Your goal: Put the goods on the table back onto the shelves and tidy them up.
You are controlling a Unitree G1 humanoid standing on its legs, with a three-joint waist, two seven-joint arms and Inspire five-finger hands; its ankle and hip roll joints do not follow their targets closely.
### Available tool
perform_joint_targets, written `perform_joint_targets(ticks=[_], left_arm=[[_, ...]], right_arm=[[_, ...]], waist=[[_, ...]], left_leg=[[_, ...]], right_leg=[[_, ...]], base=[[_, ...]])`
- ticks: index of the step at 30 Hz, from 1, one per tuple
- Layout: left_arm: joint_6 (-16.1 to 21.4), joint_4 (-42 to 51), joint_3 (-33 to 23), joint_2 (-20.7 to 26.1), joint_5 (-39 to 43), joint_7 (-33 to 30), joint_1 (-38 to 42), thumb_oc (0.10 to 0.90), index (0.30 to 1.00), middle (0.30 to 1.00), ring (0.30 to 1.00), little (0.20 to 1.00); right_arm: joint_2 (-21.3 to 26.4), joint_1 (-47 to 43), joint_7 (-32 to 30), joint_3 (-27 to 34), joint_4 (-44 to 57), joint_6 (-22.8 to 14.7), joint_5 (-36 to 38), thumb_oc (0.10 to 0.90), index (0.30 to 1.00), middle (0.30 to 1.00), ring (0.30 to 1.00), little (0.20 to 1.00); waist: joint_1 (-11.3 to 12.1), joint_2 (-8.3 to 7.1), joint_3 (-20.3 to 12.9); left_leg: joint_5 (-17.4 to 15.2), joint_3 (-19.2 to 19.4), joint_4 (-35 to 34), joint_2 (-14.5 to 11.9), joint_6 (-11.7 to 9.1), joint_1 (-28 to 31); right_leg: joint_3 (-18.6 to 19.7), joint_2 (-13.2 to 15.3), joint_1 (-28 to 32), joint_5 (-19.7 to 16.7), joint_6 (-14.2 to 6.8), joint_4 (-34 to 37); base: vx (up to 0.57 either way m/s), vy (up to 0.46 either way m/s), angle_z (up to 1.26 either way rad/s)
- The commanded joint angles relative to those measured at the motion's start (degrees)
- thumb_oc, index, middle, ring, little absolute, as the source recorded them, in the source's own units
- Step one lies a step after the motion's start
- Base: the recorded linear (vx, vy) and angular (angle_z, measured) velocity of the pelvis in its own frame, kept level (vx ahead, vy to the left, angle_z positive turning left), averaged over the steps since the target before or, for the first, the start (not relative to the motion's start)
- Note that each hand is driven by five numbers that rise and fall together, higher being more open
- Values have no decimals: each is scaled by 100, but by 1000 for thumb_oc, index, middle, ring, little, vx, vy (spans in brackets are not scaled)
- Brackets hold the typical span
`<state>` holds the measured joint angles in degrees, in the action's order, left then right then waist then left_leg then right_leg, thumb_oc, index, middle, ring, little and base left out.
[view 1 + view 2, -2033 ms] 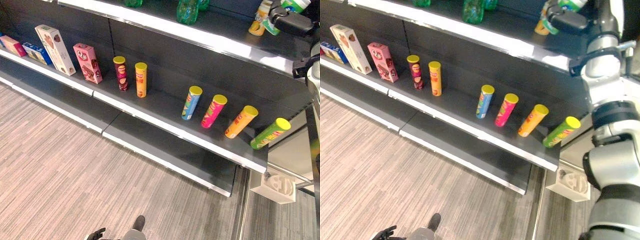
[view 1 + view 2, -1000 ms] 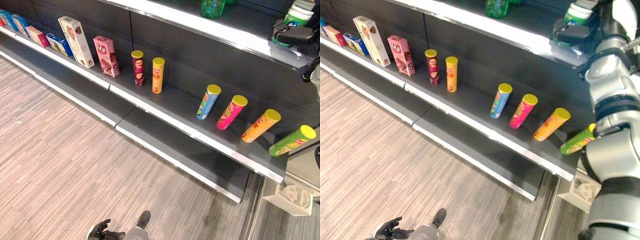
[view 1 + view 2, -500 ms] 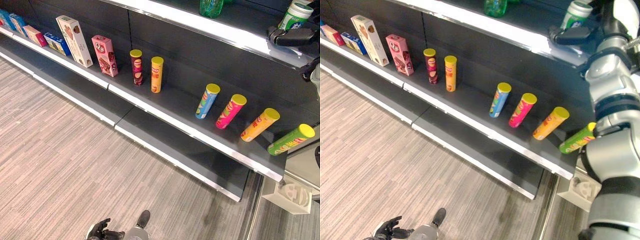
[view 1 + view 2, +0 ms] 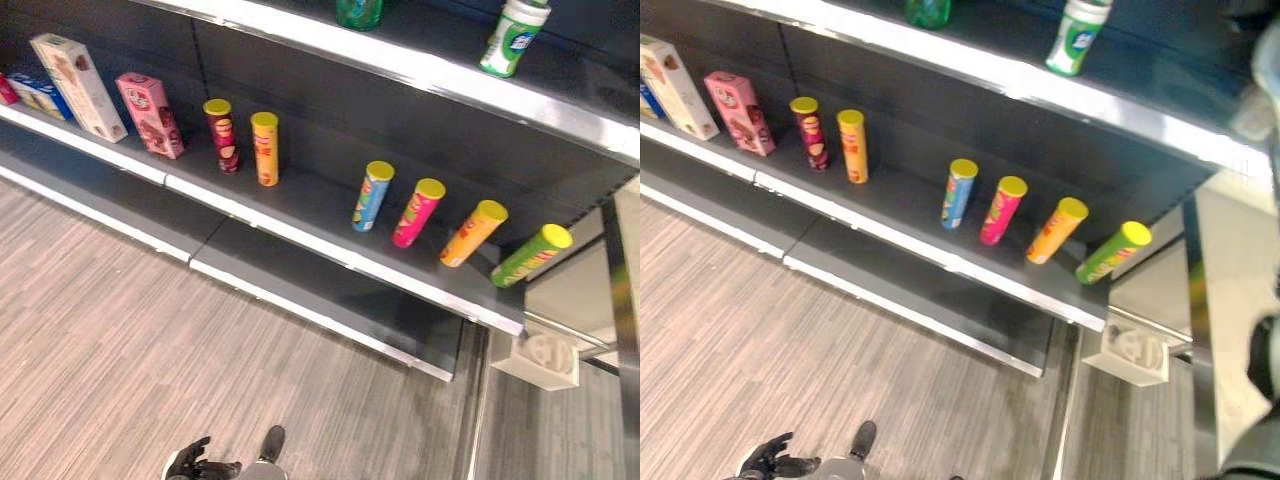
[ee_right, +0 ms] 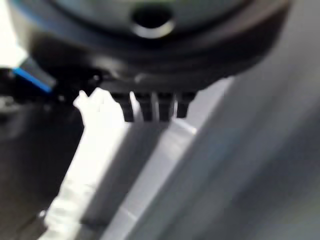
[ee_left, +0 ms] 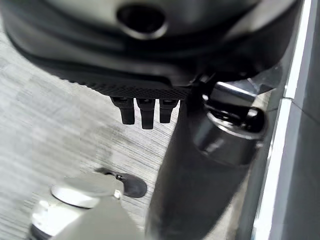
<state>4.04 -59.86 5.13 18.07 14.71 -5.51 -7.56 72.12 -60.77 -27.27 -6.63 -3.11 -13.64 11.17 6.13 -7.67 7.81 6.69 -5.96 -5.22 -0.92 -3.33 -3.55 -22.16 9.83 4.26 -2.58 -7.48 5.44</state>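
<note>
A white and green bottle (image 4: pixel 513 38) stands upright by itself on the upper shelf (image 4: pixel 420 70), with nothing touching it. My right hand (image 5: pixel 155 65) is off it; in the right wrist view its fingers (image 5: pixel 150 107) are straight and hold nothing, beside a pale shelf edge. My left hand (image 4: pixel 775 463) hangs low over the floor with relaxed, spread fingers and is empty. On the middle shelf (image 4: pixel 300 235) stands a row of chip cans: maroon (image 4: pixel 220 135), orange (image 4: pixel 265 148), blue (image 4: pixel 373 195), pink (image 4: pixel 418 211), another orange (image 4: pixel 474 232) and green (image 4: pixel 530 255).
A tall white box (image 4: pixel 78 87) and a pink box (image 4: pixel 150 115) stand at the left of the middle shelf. A green bottle (image 4: pixel 358 12) is on the upper shelf. A white holder (image 4: pixel 538 358) sits above the floor by the shelf's right end, beside a metal post (image 4: pixel 620 300).
My right hand has let go of the white and green bottle, which now stands on the upper shelf, and has drawn back to the right. The camera has shifted.
</note>
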Motion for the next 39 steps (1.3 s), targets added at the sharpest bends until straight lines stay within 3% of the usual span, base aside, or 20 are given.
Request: perform_joint_targets(ticks=[1,6,8,11,13,14,15,17,18,24,29,32,33,35,36,37,39], left_arm=[[105,-59,-19,162,-242,-16,43,800,900,900,900,900],[151,142,-195,183,-321,99,-31,800,900,900,900,900],[166,209,-113,275,-393,155,-11,800,900,900,900,900],[210,365,-37,350,-446,188,29,800,900,900,900,900],[234,534,33,439,-498,242,55,800,900,900,900,900],[219,685,32,483,-443,295,43,800,900,900,900,900],[213,710,24,519,-424,298,60,800,900,900,900,900],[175,762,-21,532,-450,364,37,800,900,900,900,900],[163,690,-23,473,-507,402,88,800,900,900,900,900],[150,805,88,384,-529,519,17,800,900,900,900,900],[152,834,112,330,-449,538,3,800,900,900,900,900],[157,1001,56,387,-293,554,0,800,900,900,900,900],[164,1072,50,417,-246,545,11,800,900,900,900,900],[188,1119,70,438,-161,492,58,800,900,900,900,900],[188,1119,66,436,-161,492,57,800,900,900,900,900],[173,1141,96,399,-117,506,95,800,900,900,900,900],[192,1080,176,361,-128,517,123,800,900,900,900,900]], right_arm=[[573,120,-180,322,-255,-207,-6,800,900,900,900,900],[494,2170,240,1944,487,-460,423,800,900,900,900,900],[341,2790,392,2468,630,-544,695,800,900,900,900,900],[236,2991,485,2547,627,-564,873,800,900,900,900,900],[143,3172,575,2549,512,-540,971,800,900,900,900,900],[99,3417,606,2673,427,-481,1012,800,900,900,900,900],[36,3590,613,2733,336,-443,1015,800,900,900,900,900],[-94,3892,706,2922,277,-334,1029,800,900,900,900,900],[-206,4146,792,3046,154,-263,1176,800,900,900,900,900],[-448,4655,1049,3205,184,-265,1397,800,900,900,900,900],[-503,4684,1241,3098,161,-352,1692,800,900,900,900,900],[-478,4616,1368,2973,121,-371,1883,800,900,900,900,900],[-445,4553,1416,2906,108,-360,1940,800,900,900,900,900],[-449,4366,1464,2628,-31,-342,2010,800,900,900,900,900],[-448,4354,1464,2617,-35,-343,2010,800,900,900,900,900],[-403,4352,1533,2553,-78,-257,2032,800,900,900,900,900],[-361,4312,1572,2474,-129,-222,1895,800,900,900,900,900]], waist=[[-21,-26,-326],[-521,-66,-146],[-591,-111,-3],[-646,-77,173],[-637,-24,294],[-617,14,275],[-621,-24,226],[-618,-72,99],[-668,-142,37],[-842,-42,-139],[-922,82,-144],[-885,46,-5],[-780,12,167],[-686,0,322],[-695,1,319],[-607,-58,368],[-460,13,334]], left_leg=[[-978,513,22,-167,-144,515],[-1108,1028,22,-136,-18,697],[-1148,1298,22,-143,43,783],[-1171,1596,22,-197,99,839],[-1194,2072,22,-311,81,1020],[-1219,2329,22,-372,60,1079],[-1226,2497,22,-387,38,1072],[-1343,2588,22,-391,4,1161],[-1193,2762,22,-387,-18,1141],[-1139,2870,22,-652,-204,1356],[-1057,2872,348,-1005,-385,1391],[-997,2648,1430,-1336,-485,897],[-679,2322,2220,-1528,-493,528],[-596,1747,2631,-1412,-431,84],[-597,1741,2636,-1412,-431,77],[-907,1390,2369,-1049,-335,-272],[-684,941,1389,-802,-376,-437]], right_leg=[[222,117,38,-55,-463,-44],[658,191,-205,-333,-591,-129],[901,220,-464,-473,-665,-389],[1085,247,-780,-497,-706,-810],[706,461,-882,-563,-699,-978],[68,663,-749,-571,-644,-981],[-224,722,-660,-564,-634,-898],[-286,677,-544,-498,-695,-694],[-321,628,-510,-586,-637,-471],[-18,240,-303,-441,-531,-86],[130,-108,-183,-144,-285,-67],[219,-326,-104,59,-44,-47],[288,-468,-16,164,121,-44],[308,-544,11,253,206,-44],[303,-544,10,253,206,-44],[401,-499,33,295,168,-44],[583,-505,43,319,60,-44]], base=[[-27,86,-61],[-60,116,-60],[-149,128,-107],[-115,96,-89],[-75,71,-180],[-41,2,-177],[50,-26,-140],[87,-81,-63],[73,-212,-40],[91,-161,-31],[58,-173,-9],[-6,-263,6],[-27,-300,9],[-22,-160,-18],[23,-37,-39],[103,62,-14],[167,155,-15]])
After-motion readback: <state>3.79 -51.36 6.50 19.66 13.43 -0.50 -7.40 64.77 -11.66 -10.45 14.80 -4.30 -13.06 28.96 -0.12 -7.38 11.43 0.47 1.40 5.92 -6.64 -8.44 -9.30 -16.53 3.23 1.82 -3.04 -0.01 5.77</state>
